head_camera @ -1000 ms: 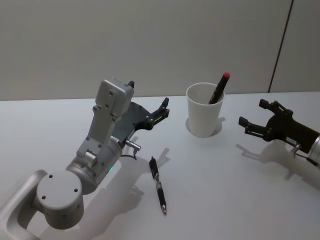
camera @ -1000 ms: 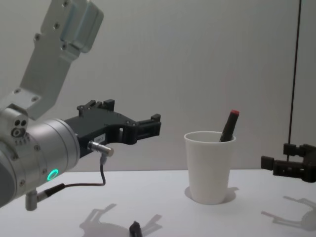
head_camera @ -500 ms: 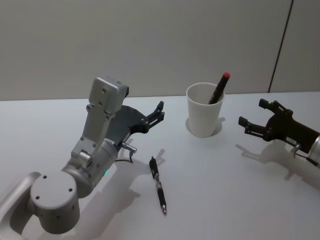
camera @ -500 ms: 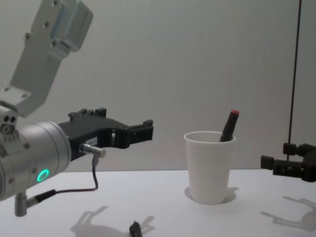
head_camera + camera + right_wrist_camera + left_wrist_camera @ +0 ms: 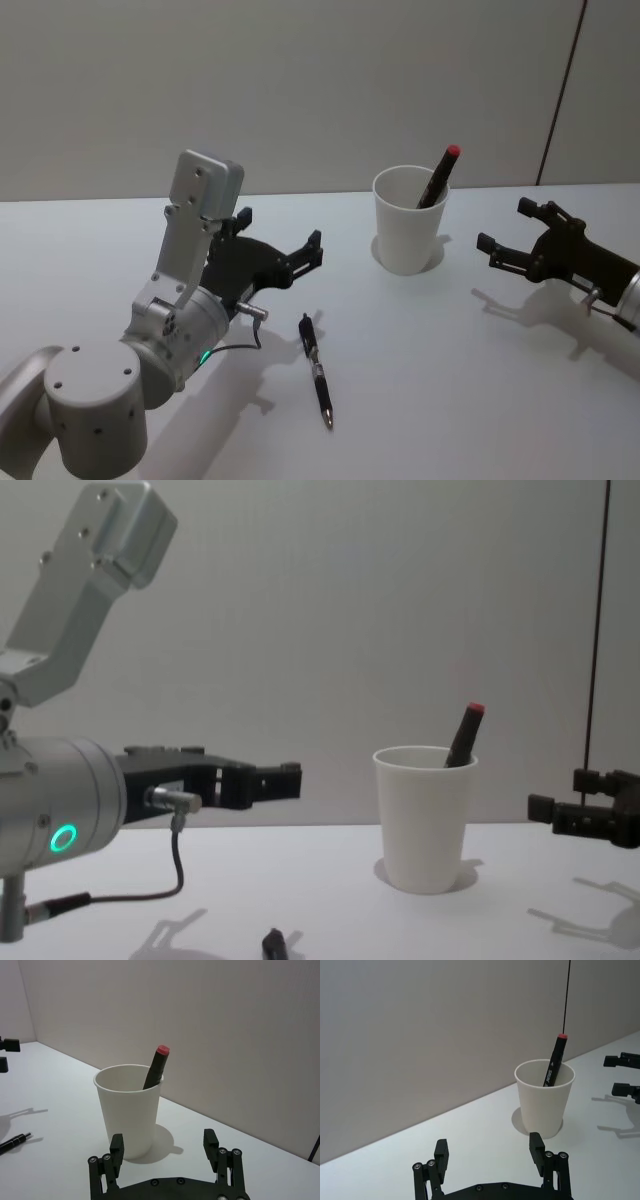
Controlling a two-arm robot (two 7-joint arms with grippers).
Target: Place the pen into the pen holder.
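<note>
The pen holder [image 5: 410, 232], a white paper cup, stands upright at the back of the table with a black, red-capped pen [image 5: 440, 175] leaning inside it. A second black pen [image 5: 317, 368] lies flat on the table nearer to me, its end showing in the chest view [image 5: 273, 943]. My left gripper [image 5: 280, 232] hovers open and empty above the table, behind and to the left of the lying pen, pointing toward the cup [image 5: 545, 1097]. To the right of the cup [image 5: 129, 1110], my right gripper [image 5: 505, 225] hangs open and empty, facing it.
The white table [image 5: 450, 400] runs back to a plain grey wall. A dark vertical seam [image 5: 560, 90] marks the wall at the right. The left arm's grey body [image 5: 170, 320] fills the near left.
My left gripper has dropped lower and pulled back to the left, away from the cup. The right gripper, the cup and both pens have not moved.
</note>
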